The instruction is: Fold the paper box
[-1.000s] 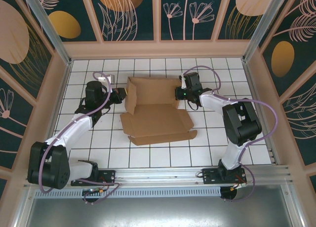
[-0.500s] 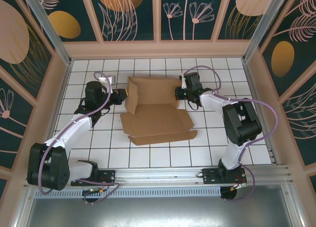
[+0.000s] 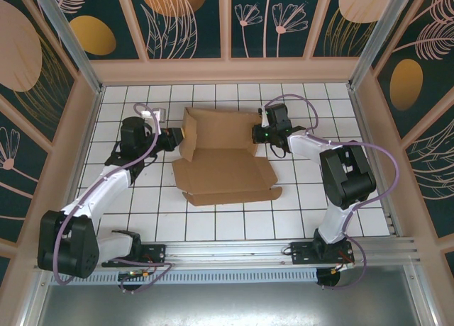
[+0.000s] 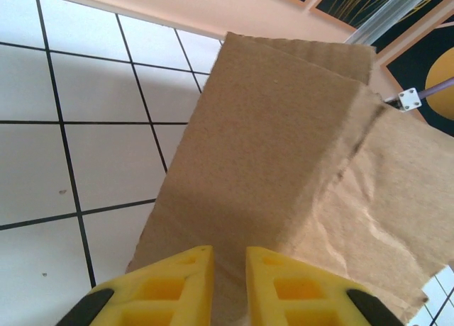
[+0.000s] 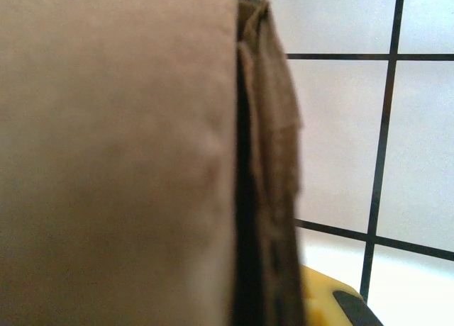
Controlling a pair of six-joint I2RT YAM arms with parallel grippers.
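One small thing is differing from a second ago: the left gripper is sitting slightly wider open, while the paper box point(image 3: 223, 166) is lying almost where it was. The left gripper point(image 4: 228, 261) is showing a narrow slit between its yellow fingers point(image 4: 167, 287). Cardboard from the box's raised left wall is standing in front of both fingertips, not between them. The right gripper point(image 3: 257, 135) is pressing together on the doubled edge of the raised right wall, with one yellow finger point(image 5: 323, 298) showing just beside the cardboard in the right wrist view. The box is resting mid-way across the white tiled surface point(image 3: 142, 212), between the two arms. Its back and side walls are standing, and its front panel is lying flat toward the arm bases.
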